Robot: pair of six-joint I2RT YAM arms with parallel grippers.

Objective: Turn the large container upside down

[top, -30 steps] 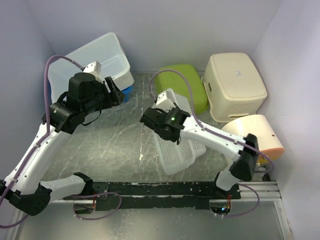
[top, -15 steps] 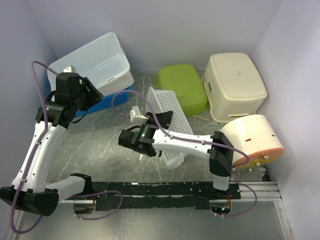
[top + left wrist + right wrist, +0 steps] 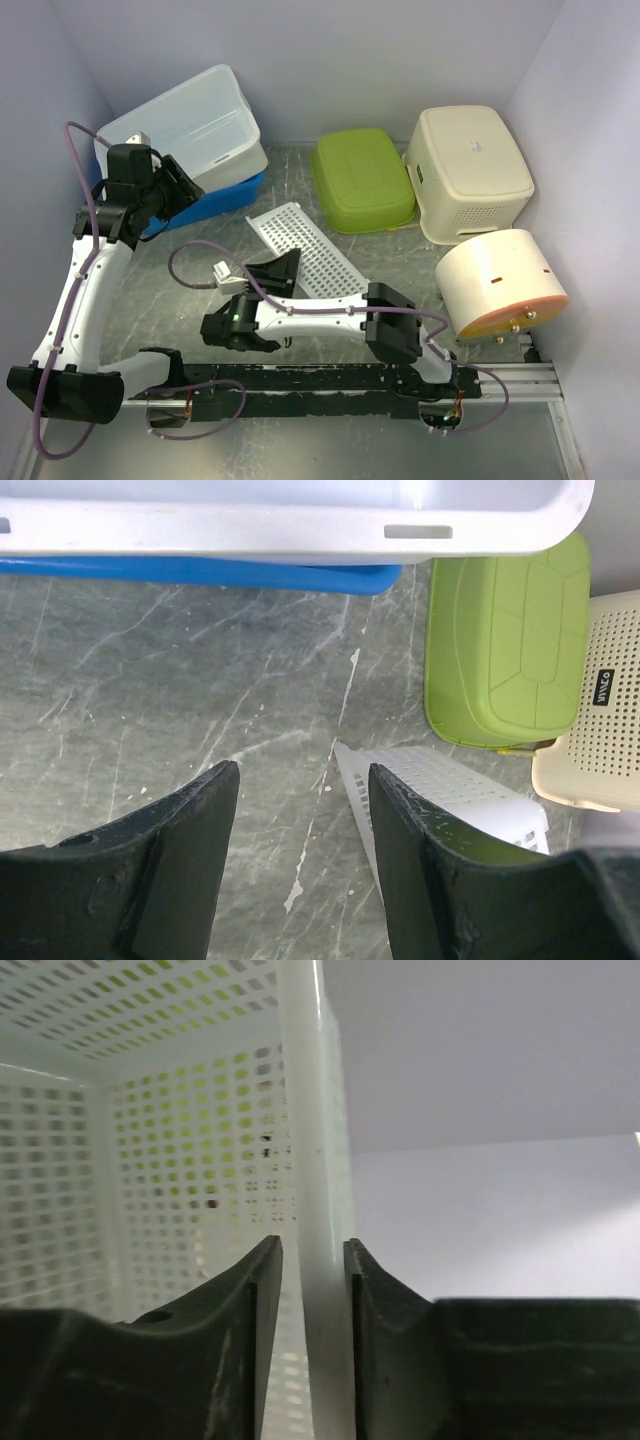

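The large white perforated container (image 3: 305, 250) is tipped up on the table's middle, its mesh bottom facing up and back. My right gripper (image 3: 283, 270) is shut on its near rim. In the right wrist view the white rim (image 3: 312, 1160) runs straight up between the two fingers, and my right gripper (image 3: 313, 1265) pinches it, with the mesh walls to the left. My left gripper (image 3: 178, 186) is open and empty, up at the back left. The left wrist view looks down past my left gripper (image 3: 300, 820) at bare floor and the container's corner (image 3: 440, 790).
A clear tub (image 3: 190, 125) stacked on a blue one (image 3: 225, 195) stands at the back left. A green tub (image 3: 362, 178) and a cream bin (image 3: 470, 170), both upside down, stand at the back right. A round cream and orange bin (image 3: 500, 280) lies on its side at the right.
My right arm has swung low to the front left, pulling the white container over with it. My left arm drew back to the left beside the clear tub and now holds still.
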